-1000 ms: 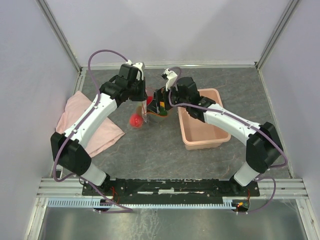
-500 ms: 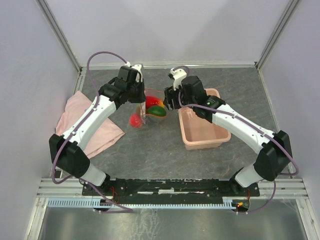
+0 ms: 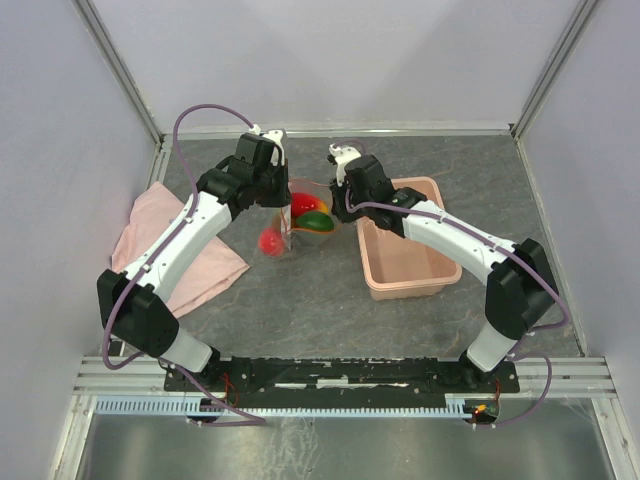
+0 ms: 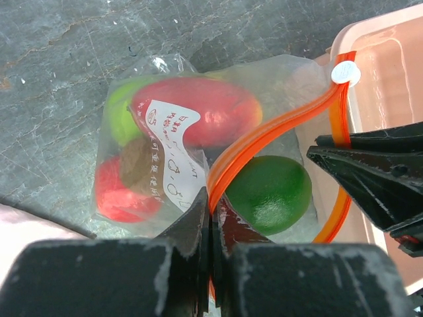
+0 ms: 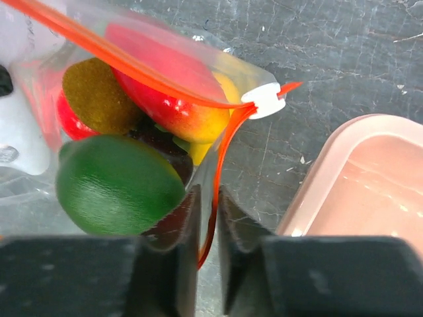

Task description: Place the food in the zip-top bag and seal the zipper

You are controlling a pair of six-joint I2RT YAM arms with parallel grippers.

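Note:
The clear zip-top bag (image 3: 305,215) hangs between both grippers, mouth up. Inside it lies the food: a green fruit (image 4: 271,191), a red one (image 4: 198,109), and a brown one (image 5: 96,96). The orange zipper (image 4: 264,135) gapes open, its white end piece (image 5: 263,102) at the far corner. My left gripper (image 4: 213,201) is shut on one side of the zipper strip. My right gripper (image 5: 208,195) has its jaws down to a narrow slit, pinching the other side of the strip.
A pink plastic bin (image 3: 400,280) stands right of the bag, close under the right arm. A pink cloth (image 3: 160,240) lies at the left, below the left arm. Grey walls enclose the dark stone tabletop (image 3: 320,320).
The right gripper left the green fruit in the bag, drew back, then came in to the bag's right edge and closed from wide open onto the strip. The left gripper has held still.

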